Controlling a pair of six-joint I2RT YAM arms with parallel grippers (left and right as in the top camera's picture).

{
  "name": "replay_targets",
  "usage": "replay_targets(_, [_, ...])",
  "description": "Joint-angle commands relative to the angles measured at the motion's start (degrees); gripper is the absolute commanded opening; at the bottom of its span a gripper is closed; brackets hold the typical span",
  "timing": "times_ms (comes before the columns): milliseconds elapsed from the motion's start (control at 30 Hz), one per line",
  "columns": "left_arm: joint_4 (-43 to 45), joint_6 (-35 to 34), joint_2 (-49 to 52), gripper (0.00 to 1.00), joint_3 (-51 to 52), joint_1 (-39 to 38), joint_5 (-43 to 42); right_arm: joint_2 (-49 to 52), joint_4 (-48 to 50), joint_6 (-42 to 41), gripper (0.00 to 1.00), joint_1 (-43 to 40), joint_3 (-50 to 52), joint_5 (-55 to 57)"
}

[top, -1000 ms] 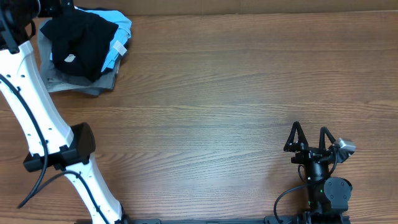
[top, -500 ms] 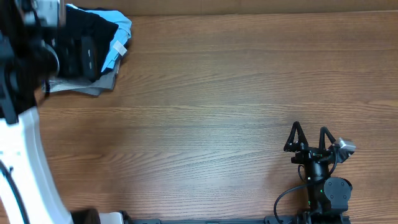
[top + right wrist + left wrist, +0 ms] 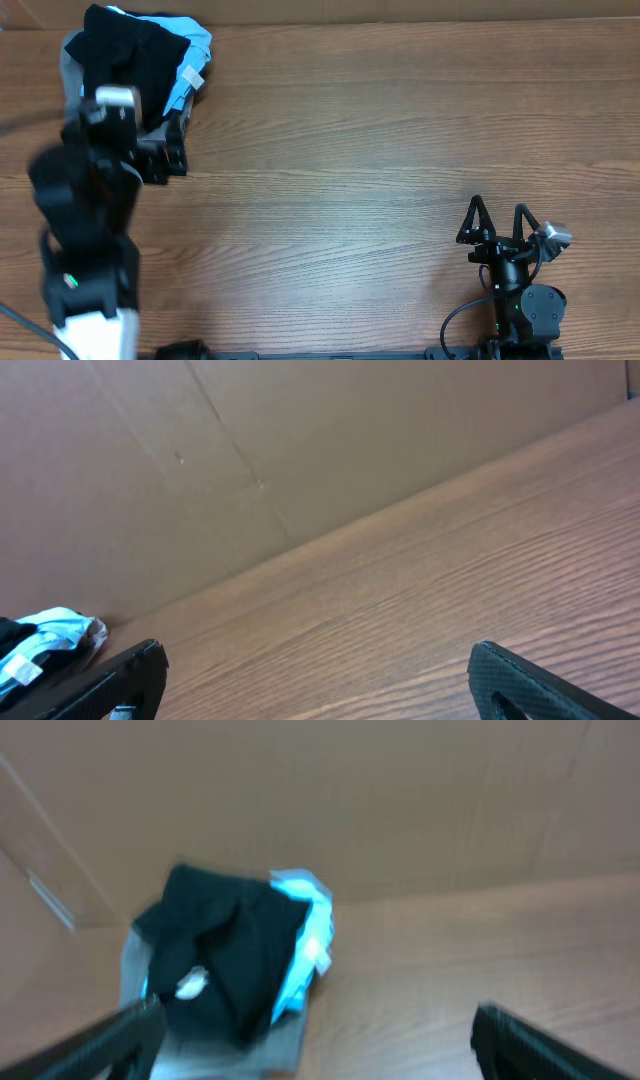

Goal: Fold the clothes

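The black shirt (image 3: 130,55) lies bunched, not spread, on top of a small pile at the far left corner of the table (image 3: 380,150), against the cardboard wall (image 3: 400,800) that backs the table's far edge. A small white mark (image 3: 190,983) shows on the side of the shirt facing the table's near edge. Beneath it lie a light blue garment (image 3: 192,50), showing toward the table's centre, and a grey garment (image 3: 285,1045) at the bottom. The shirt is judged to be light, soft and limp: it will sag and drag, and it may pull the blue garment along. Take hold of an outer fold of black fabric only, at the top of the bunch, and pinch shallowly. The left gripper (image 3: 320,1010) hovers over the table just on the near side of the pile, with its jaws wide apart and nothing between them. The right gripper (image 3: 497,218) rests at the near right of the table, well apart from the pile, also spread and empty.
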State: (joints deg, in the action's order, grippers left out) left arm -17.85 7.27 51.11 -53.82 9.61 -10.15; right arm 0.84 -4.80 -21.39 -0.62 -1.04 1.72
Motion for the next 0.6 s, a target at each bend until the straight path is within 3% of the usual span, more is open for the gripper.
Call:
replay_targets(0, [11.67, -5.35, -10.25, 1.0, 16.04, 0.07, -1.92, -0.68, 0.15, -0.33, 1.0, 0.24, 0.59, -0.09])
replay_targets(100, [21.31, -6.45, -18.67, 1.0, 28.48, 0.07, -1.9, -0.68, 0.15, -0.31, 1.0, 0.24, 0.59, -0.09])
replay_targets(200, [25.57, -6.45, -26.29, 1.0, 37.24, 0.07, -1.64, -0.68, 0.15, -0.31, 1.0, 0.24, 0.59, -0.09])
replay_targets(567, [25.79, -10.32, -46.14, 1.0, 51.63, 0.11, 3.67, -0.68, 0.15, -0.31, 1.0, 0.24, 0.59, -0.09])
